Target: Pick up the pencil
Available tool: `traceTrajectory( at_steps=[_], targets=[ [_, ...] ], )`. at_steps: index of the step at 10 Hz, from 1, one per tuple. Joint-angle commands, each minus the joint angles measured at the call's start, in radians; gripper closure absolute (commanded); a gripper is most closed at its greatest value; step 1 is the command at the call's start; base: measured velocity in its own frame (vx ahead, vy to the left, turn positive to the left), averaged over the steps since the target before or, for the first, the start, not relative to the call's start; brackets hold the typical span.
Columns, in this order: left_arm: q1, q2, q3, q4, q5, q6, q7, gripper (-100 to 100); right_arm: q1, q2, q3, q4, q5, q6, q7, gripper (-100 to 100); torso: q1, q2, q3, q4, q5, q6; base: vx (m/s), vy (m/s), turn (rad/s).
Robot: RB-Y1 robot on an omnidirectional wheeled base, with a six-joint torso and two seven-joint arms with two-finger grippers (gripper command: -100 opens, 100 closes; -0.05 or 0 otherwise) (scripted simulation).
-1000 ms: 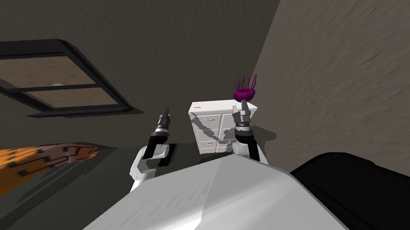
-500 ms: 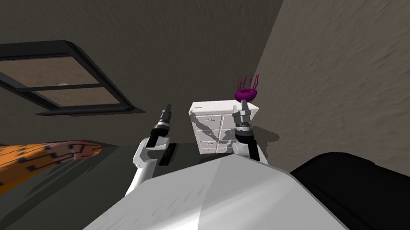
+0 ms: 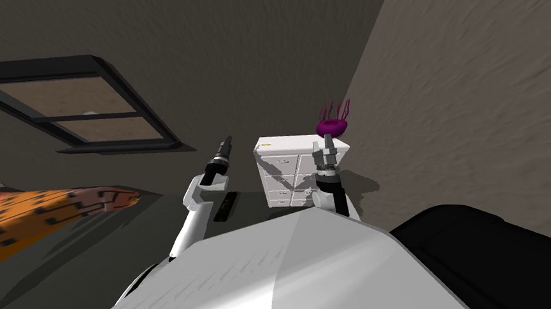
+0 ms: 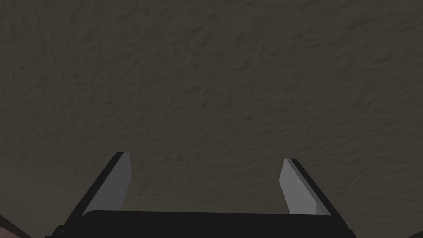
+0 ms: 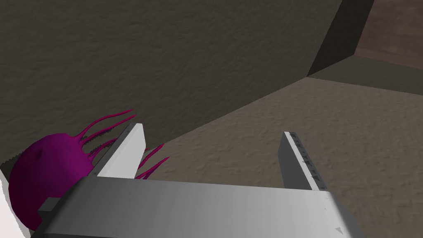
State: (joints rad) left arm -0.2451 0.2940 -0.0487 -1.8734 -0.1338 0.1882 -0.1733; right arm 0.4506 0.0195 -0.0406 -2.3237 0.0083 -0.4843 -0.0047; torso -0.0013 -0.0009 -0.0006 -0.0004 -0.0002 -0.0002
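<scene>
Judging approach step, nothing gripped yet. Right gripper hanging wide open and empty beside purple plant on white cabinet. Left gripper also spread, empty. Pencil probably tiny pale sliver on cabinet top, am not telling for sure. Next needing left hand swinging across above it, then lowering.

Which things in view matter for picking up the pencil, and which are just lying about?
For the job: right gripper and left gripper, fingers open; white drawer cabinet; tiny yellowish mark on its top, maybe the pencil, too small to tell.
Lying about: purple pot, orange patterned cover, dark flat thing, window.
</scene>
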Motion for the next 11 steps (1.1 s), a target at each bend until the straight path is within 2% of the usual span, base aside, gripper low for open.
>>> traceTrajectory(
  at_steps=[1, 2, 3, 4, 5, 7, 8, 9, 10, 11],
  targets=[
    [-0.05, 0.007, 0.002, 0.016, -0.006, 0.05, 0.0, -100, 0.0, 0.0, 0.0, 0.0, 0.0, 0.0, 0.0, 0, 0.0, 0.0, 0.0, 0.0, 0.0, 0.0, 0.009, -0.026, 0.033],
    [-0.06, 0.007, 0.002, 0.016, -0.006, 0.06, 0.0, -100, 0.0, 0.0, 0.0, 0.0, 0.0, 0.0, 0.0, 0, 0.0, 0.0, 0.0, 0.0, 0.0, 0.0, 0.006, -0.013, -0.011],
    [-0.101, 0.02, 0.007, 0.065, -0.019, 0.1, 0.0, -100, 0.0, 0.0, 0.0, 0.0, 0.0, 0.0, 0.0, 0, 0.0, 0.0, 0.0, 0.0, 0.0, 0.0, 0.007, -0.027, 0.042],
    [-0.13, 0.02, 0.007, 0.065, -0.019, 0.128, 0.0, -100, 0.0, 0.0, 0.0, 0.0, 0.0, 0.0, 0.0, 0, 0.0, 0.0, 0.0, 0.0, 0.0, 0.0, 0.005, -0.031, 0.035],
    [-0.164, 0.032, 0.013, 0.109, -0.03, 0.158, 0.0, -100, 0.0, 0.0, 0.0, 0.0, 0.0, 0.0, 0.0, 0, -0.001, 0.0, 0.0, 0.0, 0.0, 0.0, 0.013, -0.045, 0.044],
    [-0.216, 0.032, 0.013, 0.118, -0.03, 0.207, 0.0, -100, 0.0, 0.0, 0.0, 0.0, 0.0, 0.0, 0.0, 0, -0.001, 0.0, 0.0, 0.0, 0.0, 0.0, 0.009, -0.025, 0.007],
    [-0.251, 0.042, 0.02, 0.163, -0.039, 0.242, 0.0, -100, 0.0, 0.0, 0.0, 0.0, 0.0, 0.0, 0.0, 0, 0.0, 0.0, 0.0, 0.0, 0.0, 0.0, 0.01, -0.025, 0.033],
    [-0.284, 0.042, 0.02, 0.173, -0.039, 0.268, 0.0, -100, 0.0, 0.0, 0.0, 0.0, 0.0, 0.0, 0.0, 0, 0.0, 0.0, 0.0, 0.0, 0.0, 0.0, 0.009, -0.032, 0.025],
    [-0.295, 0.042, 0.02, 0.173, -0.039, 0.284, 0.0, -100, 0.0, 0.0, 0.0, 0.0, 0.0, 0.0, 0.0, 0, -0.001, 0.0, 0.0, 0.0, 0.0, 0.0, 0.002, -0.017, -0.003],
    [-0.335, 0.052, 0.028, 0.224, -0.047, 0.317, 0.001, -100, 0.0, 0.0, 0.0, 0.0, 0.0, 0.0, 0.0, 0, 0.0, 0.001, 0.0, 0.0, 0.0, 0.0, 0.005, -0.036, 0.02]
  ],
)
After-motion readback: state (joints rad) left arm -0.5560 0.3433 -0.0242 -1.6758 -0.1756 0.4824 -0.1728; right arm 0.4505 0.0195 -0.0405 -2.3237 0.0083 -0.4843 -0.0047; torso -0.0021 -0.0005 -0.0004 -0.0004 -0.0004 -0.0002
